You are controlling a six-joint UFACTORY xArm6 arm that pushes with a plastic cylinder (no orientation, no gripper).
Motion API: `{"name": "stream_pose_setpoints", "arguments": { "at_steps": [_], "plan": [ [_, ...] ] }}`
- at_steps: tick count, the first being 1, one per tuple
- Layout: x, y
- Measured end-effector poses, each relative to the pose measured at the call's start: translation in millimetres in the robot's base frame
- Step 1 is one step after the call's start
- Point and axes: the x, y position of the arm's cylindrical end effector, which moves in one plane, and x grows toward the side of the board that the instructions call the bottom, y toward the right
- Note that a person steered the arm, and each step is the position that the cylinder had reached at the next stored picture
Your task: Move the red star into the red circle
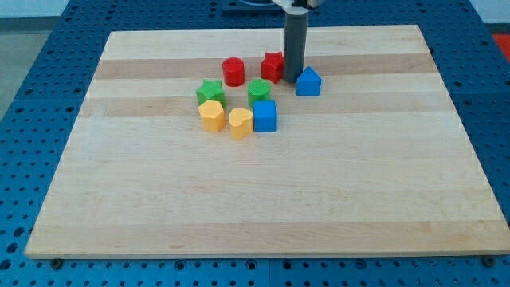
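The red star [272,66] sits near the view's top centre of the wooden board [263,199]. The red circle [233,72] is a short red cylinder just to the star's left, with a small gap between them. My tip [293,77] is at the star's right side, touching or nearly touching it, between the star and a blue house-shaped block [308,81].
A cluster lies below the red blocks: a green star [210,92], a green round block [259,90], a yellow hexagon [211,115], a yellow heart [240,122] and a blue cube [264,115].
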Motion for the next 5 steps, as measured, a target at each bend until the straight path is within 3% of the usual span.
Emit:
{"name": "stream_pose_setpoints", "arguments": {
  "at_steps": [2,5],
  "plan": [
    [-37.4,1.3],
    [-46.1,-24.6]
  ]
}}
